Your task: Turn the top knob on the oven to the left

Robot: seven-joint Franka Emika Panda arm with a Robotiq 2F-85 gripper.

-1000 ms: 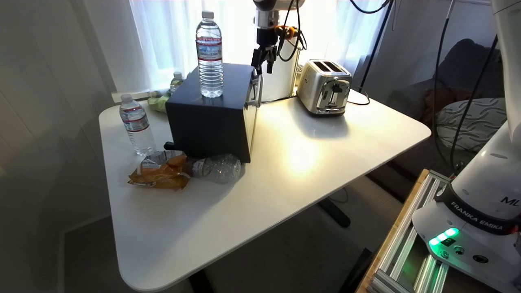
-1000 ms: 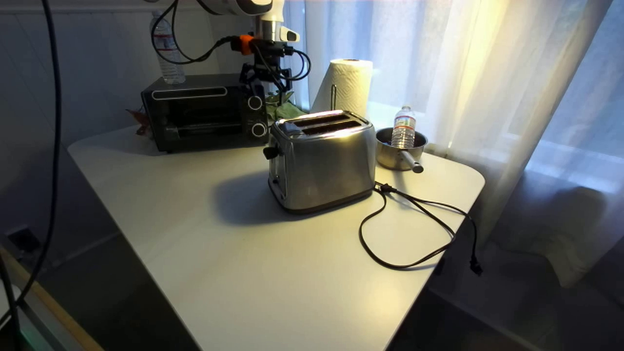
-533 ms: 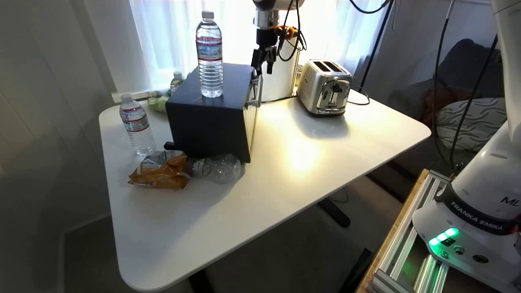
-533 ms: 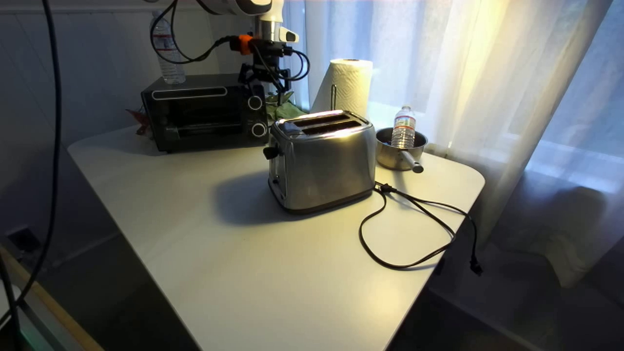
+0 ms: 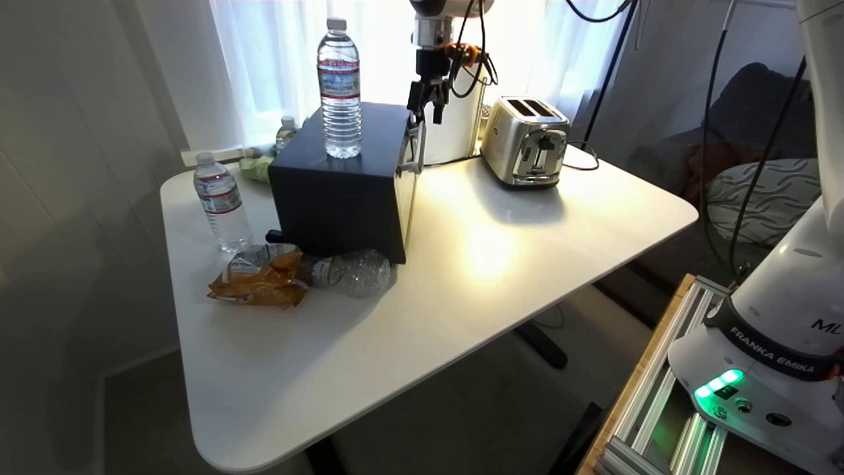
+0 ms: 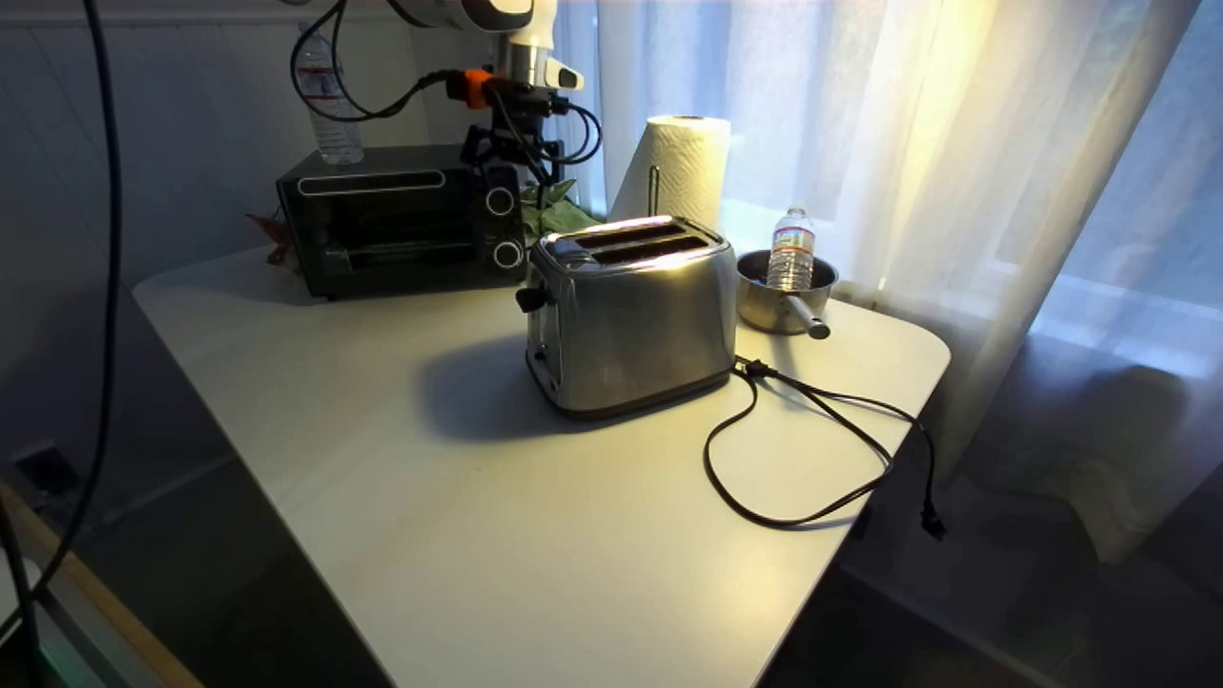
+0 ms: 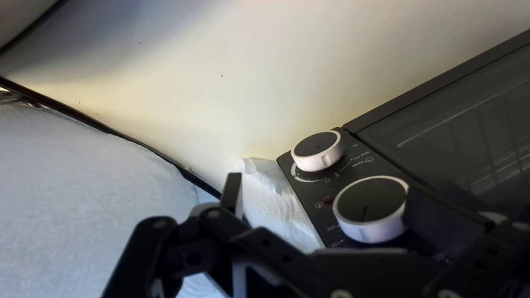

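My base (image 5: 758, 369) is parked past the near edge of the desk (image 5: 461, 316) in an exterior view, arm (image 5: 829, 99) running up out of frame, and my wrist (image 5: 432, 49) hangs in from the top, pointing pretty much straight down. Oven (image 5: 339, 198) is toward the desk's back left corner there, with a bottle (image 5: 340, 92) standing on it. In both exterior views my jaws hang right by one of its top front corners. They're spread wide, nothing in them. In the wrist view the top knob (image 7: 370, 209) shows between the two sides, with the lower knob (image 7: 317, 151) past it. One side is clearly off the top knob; the other's dark and partly cut off, so I honestly can't tell how close that one is. Toaster (image 5: 521, 142) is toward the desk's back edge, with the towel roll (image 6: 693, 172) showing behind it in an exterior view.
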